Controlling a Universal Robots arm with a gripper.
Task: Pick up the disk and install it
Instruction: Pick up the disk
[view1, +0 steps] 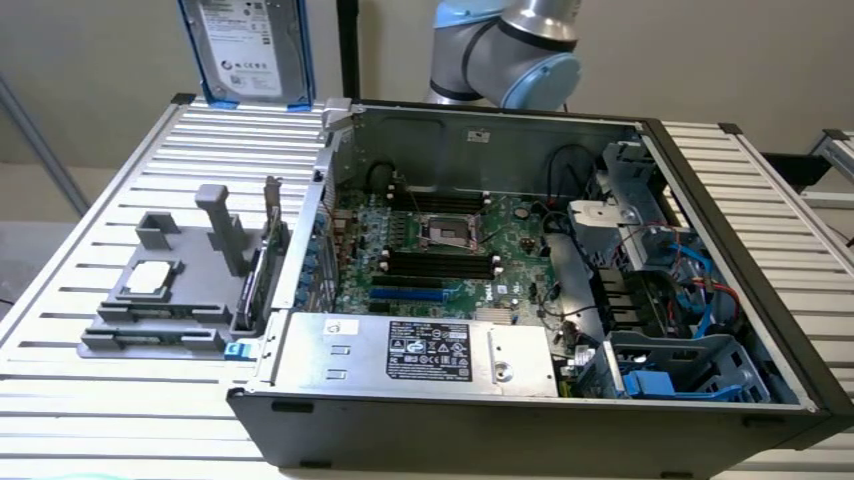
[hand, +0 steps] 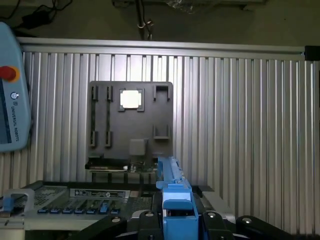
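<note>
Nearest the exterior camera sits a black, open-sided computer case (view1: 534, 430), lying on a ribbed aluminium counter (view1: 120, 420). Inside it I see a green motherboard (view1: 441, 250), a large silver box with a black-and-white label (view1: 414, 355) along the near wall, and a blue plastic drive cage (view1: 681, 375) in the near corner on the exterior view's right. Beside the case, on the exterior view's left, rests a grey plastic fixture plate (view1: 174, 300) carrying a small square silver chip (view1: 150, 277). Up above the counter's far corner on that same side hangs the flat silver-grey disk with a white printed label and bright blue plastic rails (view1: 247, 45), upright and clear of the counter. A light-blue-and-silver robot arm (view1: 514, 50) rises behind the case.

From the wrist, the disk's blue rail is closest, seen edge-on and running away from the lens. The black pincer (hand: 177, 220) is clamped on the disk, one finger (hand: 146, 218) pressed against each side of the rail. Beyond lie the case's rim, the grey plate with its chip, and a pale blue teach pendant with a red button (hand: 12, 90) at the counter's edge.
</note>
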